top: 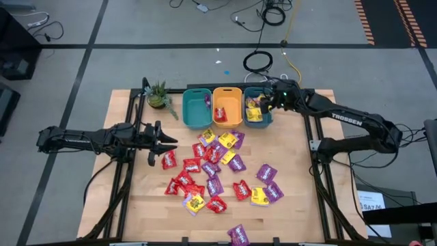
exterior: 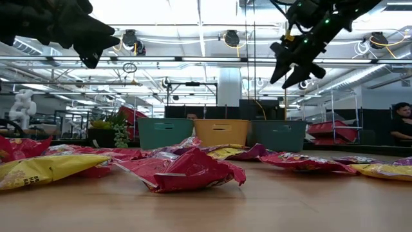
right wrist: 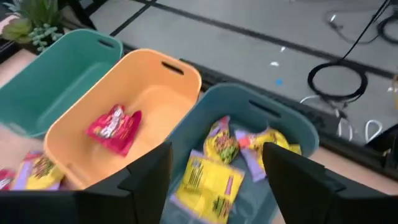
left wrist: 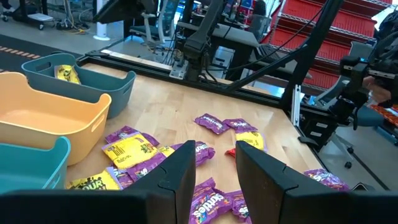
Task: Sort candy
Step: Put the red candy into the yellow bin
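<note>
Many shiny red, purple and yellow candy packets (top: pixel 218 171) lie flat and scattered on the wooden table, in front of three bins. The left teal bin (top: pixel 194 117) holds a purple packet. In the orange bin (right wrist: pixel 158 81) lies a red packet (right wrist: pixel 115 127). Several yellow packets (right wrist: pixel 208 177) lie in the right teal bin (right wrist: pixel 292 127). My right gripper (right wrist: pixel 217 180) hovers open above that right bin, holding nothing. Also open and empty, my left gripper (left wrist: pixel 214 174) is raised over the left edge of the pile (left wrist: pixel 211 202).
A small potted plant (top: pixel 158 96) stands left of the bins at the far edge. One purple packet (top: pixel 239 234) lies alone near the table's near edge. Bare wood shows along the table's left side and near right corner. A person (exterior: pixel 402 122) sits beyond the table.
</note>
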You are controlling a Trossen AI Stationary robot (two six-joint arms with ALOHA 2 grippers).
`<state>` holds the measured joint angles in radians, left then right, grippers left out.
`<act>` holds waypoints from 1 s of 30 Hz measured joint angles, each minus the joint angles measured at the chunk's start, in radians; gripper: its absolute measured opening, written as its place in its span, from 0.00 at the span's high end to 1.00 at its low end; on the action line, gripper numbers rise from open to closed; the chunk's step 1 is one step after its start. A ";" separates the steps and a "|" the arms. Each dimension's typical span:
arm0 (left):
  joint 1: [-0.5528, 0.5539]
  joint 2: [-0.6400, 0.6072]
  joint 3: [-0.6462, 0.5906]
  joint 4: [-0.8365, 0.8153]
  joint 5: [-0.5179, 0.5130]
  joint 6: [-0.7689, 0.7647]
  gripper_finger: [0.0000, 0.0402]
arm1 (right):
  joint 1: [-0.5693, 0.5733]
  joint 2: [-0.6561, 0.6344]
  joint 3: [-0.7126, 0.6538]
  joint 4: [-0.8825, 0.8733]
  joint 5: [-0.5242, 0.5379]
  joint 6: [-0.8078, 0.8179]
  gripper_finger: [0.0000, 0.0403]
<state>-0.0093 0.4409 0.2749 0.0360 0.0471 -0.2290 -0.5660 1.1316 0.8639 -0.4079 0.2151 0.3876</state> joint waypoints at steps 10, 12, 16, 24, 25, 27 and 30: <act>0.000 0.000 0.000 0.000 0.000 0.000 0.69 | 0.165 -0.109 0.000 -0.194 -0.108 0.142 0.43; 0.000 0.000 0.000 0.000 0.000 0.000 0.69 | 0.232 -0.106 0.000 -0.183 -0.113 0.161 0.43; 0.000 0.000 0.000 0.000 0.000 0.000 0.69 | 0.370 -0.060 0.000 -0.064 -0.111 0.154 0.43; 0.000 0.000 0.000 0.000 0.000 0.000 0.69 | 0.561 0.183 0.000 0.306 -0.110 -0.077 0.43; 0.000 0.000 0.000 0.000 0.000 0.000 0.69 | 0.574 0.221 0.000 0.346 -0.109 -0.107 0.43; 0.000 0.000 0.000 0.000 0.000 0.000 0.69 | 0.595 0.301 0.000 0.428 -0.110 -0.141 0.43; 0.000 0.000 0.000 0.000 0.000 0.000 0.69 | 0.610 0.411 0.000 0.575 -0.111 -0.146 0.43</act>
<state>-0.0093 0.4412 0.2749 0.0364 0.0475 -0.2287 0.0443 1.5431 0.8639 0.1670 0.1044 0.2418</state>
